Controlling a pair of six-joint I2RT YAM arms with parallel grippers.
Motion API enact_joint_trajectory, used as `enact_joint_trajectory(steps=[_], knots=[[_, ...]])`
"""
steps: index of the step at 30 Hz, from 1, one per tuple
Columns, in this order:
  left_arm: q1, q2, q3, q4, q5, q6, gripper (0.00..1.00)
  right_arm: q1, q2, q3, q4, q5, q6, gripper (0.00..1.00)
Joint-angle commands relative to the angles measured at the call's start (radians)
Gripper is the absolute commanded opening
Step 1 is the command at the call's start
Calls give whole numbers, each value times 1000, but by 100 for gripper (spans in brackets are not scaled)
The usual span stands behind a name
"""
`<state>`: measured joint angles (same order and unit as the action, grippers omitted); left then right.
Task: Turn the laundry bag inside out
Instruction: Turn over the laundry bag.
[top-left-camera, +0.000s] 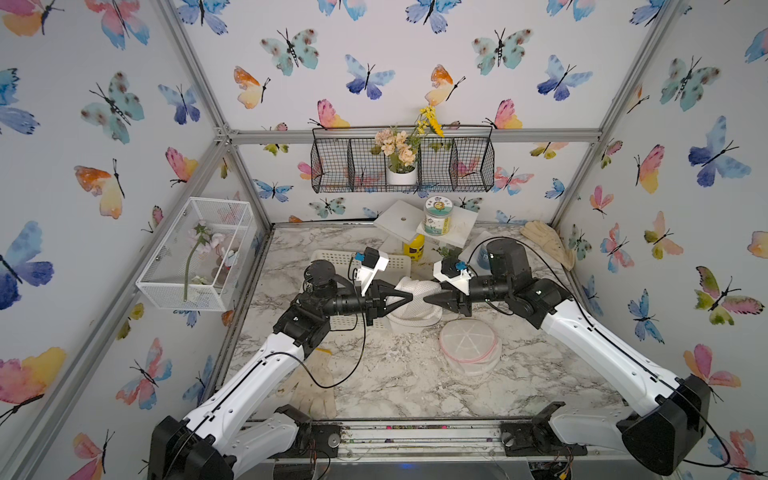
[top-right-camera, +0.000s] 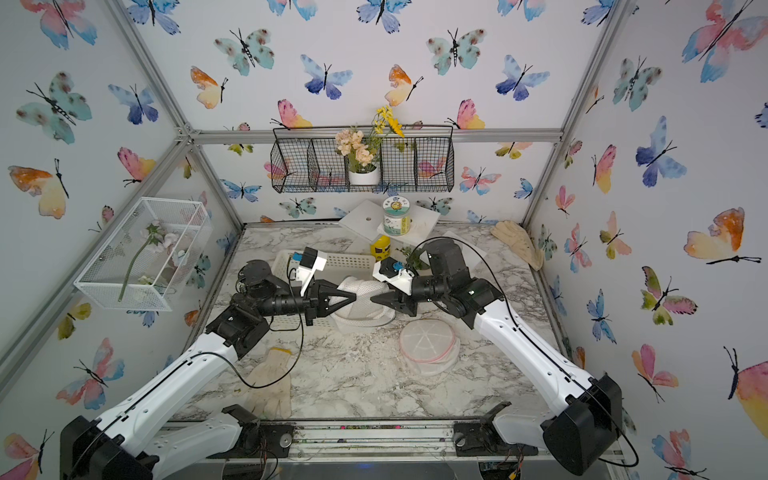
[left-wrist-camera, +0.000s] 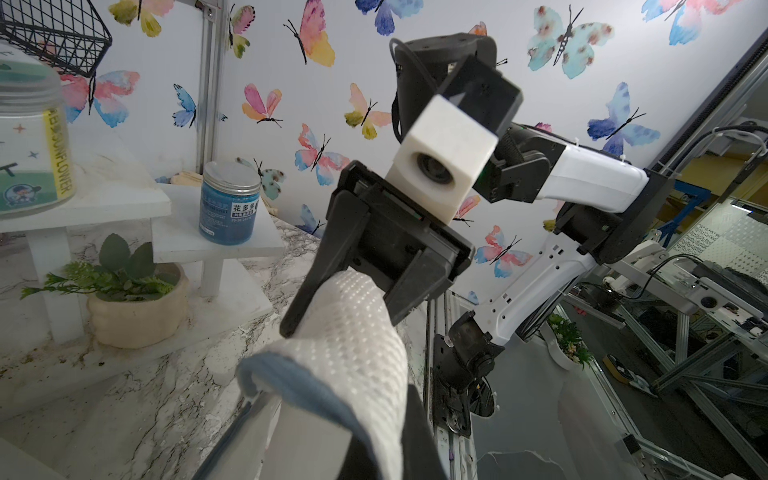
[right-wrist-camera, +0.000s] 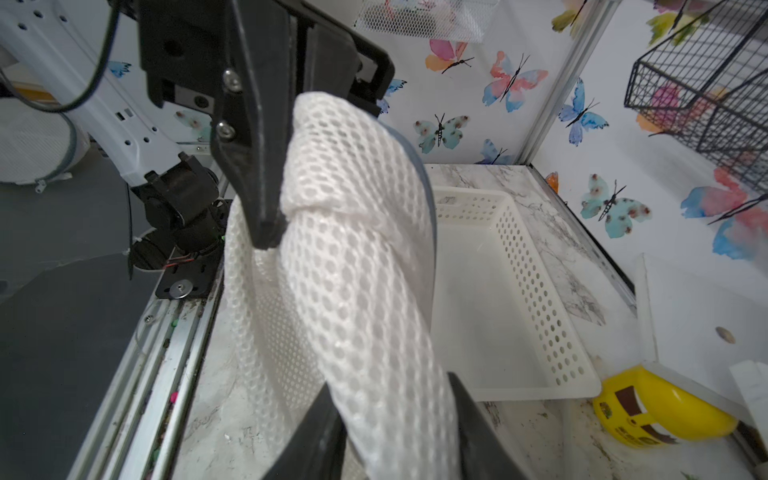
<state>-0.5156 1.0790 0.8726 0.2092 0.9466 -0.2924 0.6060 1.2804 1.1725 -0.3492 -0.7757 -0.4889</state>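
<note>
Over the marble table (top-left-camera: 374, 374), the white mesh laundry bag (top-left-camera: 415, 313) hangs bunched in mid-air, its long axis running left to right between both arms, the left gripper (top-left-camera: 410, 296) clenched on its left end, the right gripper (top-left-camera: 425, 300) grasping its right end

White mesh laundry bag (top-left-camera: 409, 289) held up in the air, in the middle of the frame in both top views.
It is soft cloth with small honeycomb holes and a grey-blue band along its edge, bunched and twisted into a thick roll. The left gripper (top-left-camera: 409, 296) pinches a fold at one end, the right gripper (top-left-camera: 427, 300) closes around the other, and the loose lower part sags below them.
</note>
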Motion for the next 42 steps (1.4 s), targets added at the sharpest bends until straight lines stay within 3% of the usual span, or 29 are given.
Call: enact_joint_trajectory(steps=[1, 6, 10, 14, 19, 25, 28, 31, 36, 42], knots=[[1, 18, 39, 43, -34, 6, 8, 15, -3, -1, -30, -109, 11, 25], [2, 19, 47, 45, -68, -3, 25, 15, 2, -10, -1, -150, 33, 12], [20, -20, 23, 6, -131, 4, 52, 15, -4, -17, 6, -147, 48, 3], [56, -100, -10, -38, -212, -5, 68, 15, -19, -36, -2, -115, 52, 2], [63, -185, -35, -128, -285, -15, 74, 15, -30, -41, 11, -62, 73, 2], [63, -247, -62, -219, -346, 4, 75, 15, -15, -36, 12, -71, 77, 2], [63, -244, -65, -259, -385, 36, 73, 15, -13, -34, 20, -74, 77, 2], [63, -215, -49, -269, -355, 47, 66, 15, -10, -30, 20, -80, 76, 2], [62, -163, -10, -266, -307, 53, 44, 15, -11, -32, 16, -79, 74, 2], [63, -157, 34, -203, -268, 26, 3, 16, -13, -32, -45, 1, 23, 2]])
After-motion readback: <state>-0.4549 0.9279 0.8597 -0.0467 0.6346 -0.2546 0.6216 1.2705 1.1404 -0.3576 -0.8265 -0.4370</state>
